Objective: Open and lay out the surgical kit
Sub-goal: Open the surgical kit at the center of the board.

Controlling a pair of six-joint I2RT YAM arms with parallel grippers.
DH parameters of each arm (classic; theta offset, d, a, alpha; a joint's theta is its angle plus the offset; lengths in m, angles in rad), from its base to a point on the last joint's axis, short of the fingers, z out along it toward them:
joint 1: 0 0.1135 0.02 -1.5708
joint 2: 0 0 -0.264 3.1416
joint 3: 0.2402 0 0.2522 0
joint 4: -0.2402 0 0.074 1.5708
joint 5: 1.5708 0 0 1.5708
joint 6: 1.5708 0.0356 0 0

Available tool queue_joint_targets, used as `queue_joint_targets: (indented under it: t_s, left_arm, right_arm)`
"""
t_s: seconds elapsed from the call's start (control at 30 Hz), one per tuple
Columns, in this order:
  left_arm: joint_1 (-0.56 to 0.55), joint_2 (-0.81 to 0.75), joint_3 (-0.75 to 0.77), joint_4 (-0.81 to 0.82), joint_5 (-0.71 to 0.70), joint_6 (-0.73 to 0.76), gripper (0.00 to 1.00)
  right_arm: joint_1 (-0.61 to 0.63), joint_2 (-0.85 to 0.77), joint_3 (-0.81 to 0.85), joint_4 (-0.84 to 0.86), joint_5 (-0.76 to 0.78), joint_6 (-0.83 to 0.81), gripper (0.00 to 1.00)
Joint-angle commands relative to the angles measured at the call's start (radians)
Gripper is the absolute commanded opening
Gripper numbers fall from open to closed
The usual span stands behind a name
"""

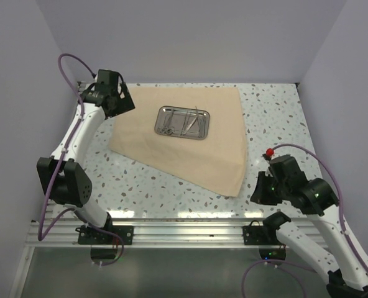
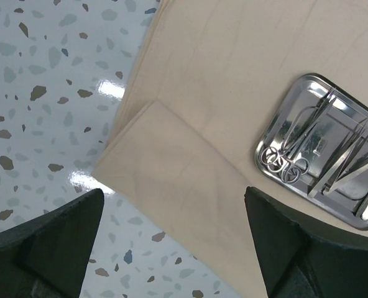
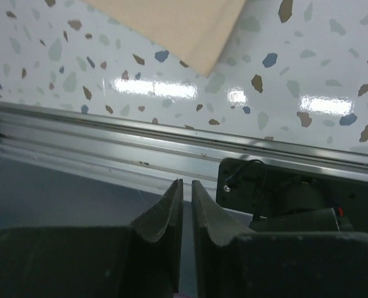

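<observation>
The surgical kit's tan cloth wrap [image 1: 190, 152] lies spread flat on the table. The steel tray [image 1: 158, 123] sits on its far half, holding scissor-like instruments and tweezers [image 1: 183, 121]. My left gripper [image 1: 123, 103] hovers over the cloth's far-left corner, open and empty. In the left wrist view the gripper [image 2: 173, 191] spans a folded layer of cloth [image 2: 165, 161], with the tray [image 2: 259, 151] and instruments [image 2: 285, 164] at right. My right gripper [image 1: 262, 189] hangs off the cloth's near-right corner, shut on nothing. The right wrist view shows its jaws [image 3: 187, 183] together above the rail, the cloth corner [image 3: 184, 31] beyond.
White walls close the speckled table [image 1: 277, 118] at the back and both sides. An aluminium rail [image 1: 184, 231] with both arm bases runs along the near edge. The right arm's black base mount [image 3: 283, 186] lies close below the right gripper.
</observation>
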Motion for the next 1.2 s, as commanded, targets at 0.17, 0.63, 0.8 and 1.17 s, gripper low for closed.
queue_joint_targets:
  t_s: [0.17,0.63,0.8,1.17]
  left_arm:
    - [-0.009,-0.067,-0.046,-0.031,-0.021,-0.017,0.99]
    - [0.195,-0.265,-0.561,0.232,0.042,-0.087,0.99]
    - [0.221,-0.260,-0.683,0.364,0.111,-0.147,1.00]
    - [0.221,-0.199,-0.793,0.550,0.064,-0.212,0.98]
  right_arm:
    - [-0.001,0.067,-0.001,-0.237,-0.057,-0.043,0.96]
    - [0.000,0.468,0.345,-0.002,0.039,-0.126,0.96]
    - [0.000,0.472,0.328,0.012,0.045,-0.126,0.96]
    - [-0.003,0.475,0.220,0.087,0.082,-0.117,0.96]
